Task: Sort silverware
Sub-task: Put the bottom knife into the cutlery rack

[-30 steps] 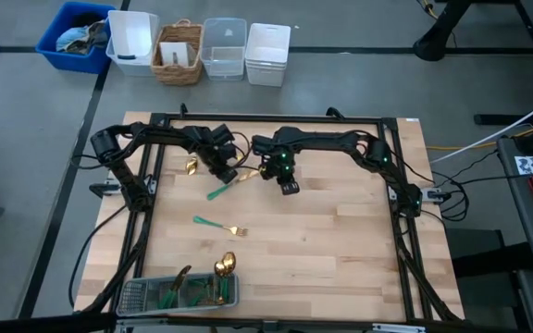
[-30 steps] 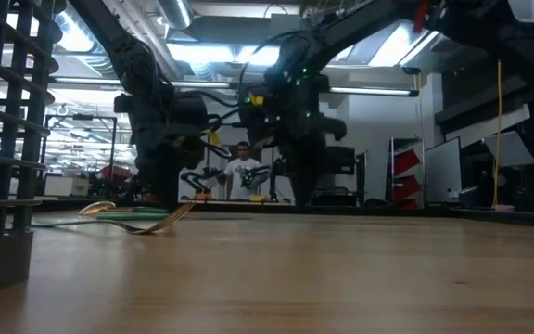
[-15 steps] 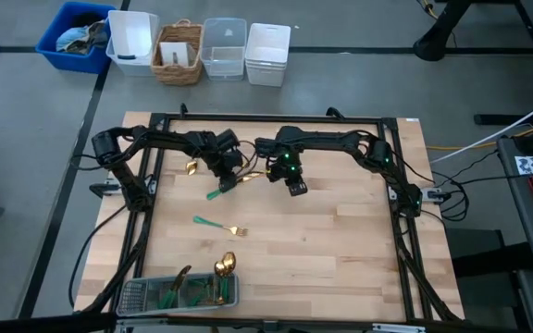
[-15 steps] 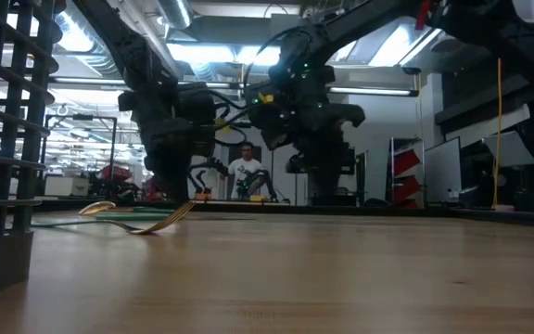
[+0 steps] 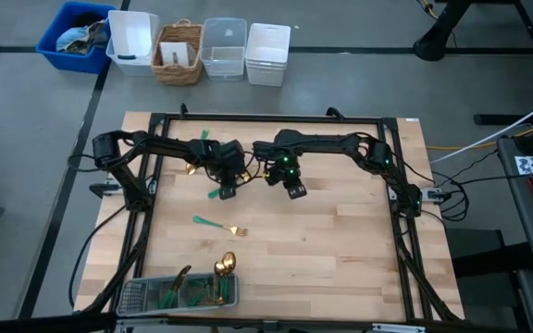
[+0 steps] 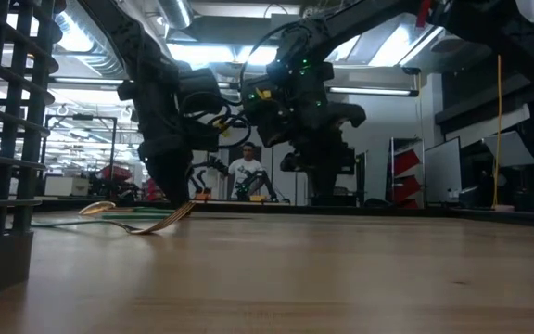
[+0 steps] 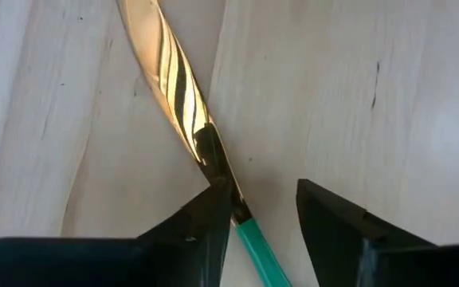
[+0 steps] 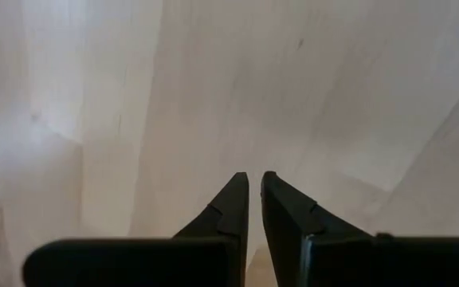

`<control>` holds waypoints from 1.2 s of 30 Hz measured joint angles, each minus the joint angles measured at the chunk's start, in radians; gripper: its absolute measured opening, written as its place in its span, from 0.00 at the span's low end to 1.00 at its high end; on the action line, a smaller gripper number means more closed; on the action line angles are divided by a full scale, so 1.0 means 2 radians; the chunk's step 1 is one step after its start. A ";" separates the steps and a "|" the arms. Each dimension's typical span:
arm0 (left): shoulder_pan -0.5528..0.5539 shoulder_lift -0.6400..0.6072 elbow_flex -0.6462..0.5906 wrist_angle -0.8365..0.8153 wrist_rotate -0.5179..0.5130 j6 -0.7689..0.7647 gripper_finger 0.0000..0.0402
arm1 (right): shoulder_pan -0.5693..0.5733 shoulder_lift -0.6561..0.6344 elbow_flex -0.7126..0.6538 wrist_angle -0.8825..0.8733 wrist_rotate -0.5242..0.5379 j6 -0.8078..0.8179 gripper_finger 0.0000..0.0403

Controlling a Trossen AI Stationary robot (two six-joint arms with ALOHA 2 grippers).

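A knife point(image 7: 174, 80) with a gold blade and a teal handle point(image 5: 217, 193) lies flat on the wooden table, left of centre. My left gripper point(image 7: 265, 199) point(image 5: 229, 182) hangs open over it, pointing down, with one finger on each side where the blade meets the handle. My right gripper point(image 8: 254, 177) point(image 5: 293, 189) hovers just to the right, shut and holding nothing. A fork point(image 5: 220, 226) and a gold spoon point(image 5: 191, 167) also lie on the table. More silverware sits in the grey mesh tray point(image 5: 137, 296) at the near edge. My left gripper has one finger point(image 7: 209, 215) right against the knife's neck point(image 7: 228, 191), where the blade meets the handle. I cannot tell whether it touches. The other finger stands clear. The knife lies flat on the table.
A black frame point(image 5: 266, 118) runs round the table. Bins and a basket point(image 5: 179, 54) stand on the floor beyond the far edge. The right half of the table point(image 5: 350, 250) is bare wood. A person point(image 6: 244, 172) shows far off in the room.
My left gripper has moved a little toward the table's right edge, along the knife, and has rolled about its wrist. The knife lies where it was.
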 joint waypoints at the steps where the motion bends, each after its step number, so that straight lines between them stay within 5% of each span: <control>1: -0.001 0.000 0.000 0.000 -0.001 -0.001 0.35 | 0.000 0.000 0.000 0.001 0.004 0.000 0.10; 10: -0.003 -0.027 -0.002 -0.027 -0.016 -0.050 0.35 | 0.000 0.000 0.000 0.079 0.053 -0.014 0.10; 36: -0.010 -0.016 -0.023 -0.012 -0.060 -0.105 0.31 | 0.000 0.004 0.000 0.302 0.051 -0.027 0.10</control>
